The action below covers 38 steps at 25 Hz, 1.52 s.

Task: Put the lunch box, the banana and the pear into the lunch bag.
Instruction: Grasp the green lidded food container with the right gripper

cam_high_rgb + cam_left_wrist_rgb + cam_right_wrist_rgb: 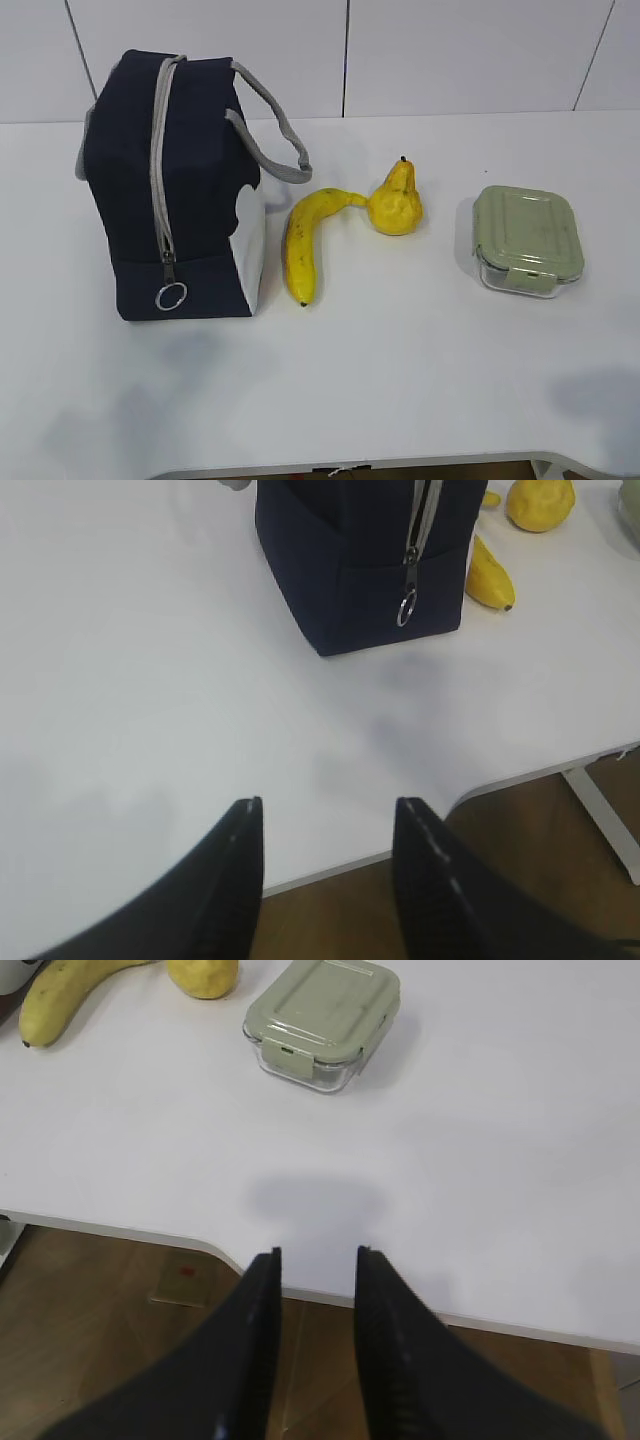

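Lunch items laid out across a white desk (420, 380)

Zipped lunch bag (170, 200) stands left; banana (302, 245), pear (396, 203) and lunch box (528, 240) lie rightward. Left gripper (325, 820) and right gripper (316, 1265) are held open, empty, over the desk's near edge.

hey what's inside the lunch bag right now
Cannot tell. The lunch bag looks zipped shut, so its inside is hidden. The banana, pear and lunch box all lie outside on the table.

A white bench (400, 380) fills the view. A pale panelled wall (450, 50) rises at twelve o'clock. Brown wooden floor (120, 1290) shows at six o'clock.
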Available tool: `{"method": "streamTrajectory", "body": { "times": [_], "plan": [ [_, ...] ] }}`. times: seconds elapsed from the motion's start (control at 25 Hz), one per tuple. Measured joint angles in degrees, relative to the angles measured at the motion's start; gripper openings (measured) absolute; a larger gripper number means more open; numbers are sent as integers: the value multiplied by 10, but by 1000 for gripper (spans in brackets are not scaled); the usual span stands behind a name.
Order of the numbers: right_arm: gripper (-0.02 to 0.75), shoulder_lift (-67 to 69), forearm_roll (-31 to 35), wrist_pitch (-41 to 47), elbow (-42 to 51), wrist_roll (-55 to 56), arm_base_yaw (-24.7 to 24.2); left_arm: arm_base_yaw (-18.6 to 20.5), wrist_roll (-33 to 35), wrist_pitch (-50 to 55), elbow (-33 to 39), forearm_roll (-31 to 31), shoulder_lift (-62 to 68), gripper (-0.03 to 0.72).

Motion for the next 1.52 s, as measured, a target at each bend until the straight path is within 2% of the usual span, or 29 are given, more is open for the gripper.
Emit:
{"method": "streamTrajectory", "body": {
  "times": [1.52],
  "plan": [
    [231,0,0,0,0,0,0,0,0,0,0,0,0,305]
  ]
}}
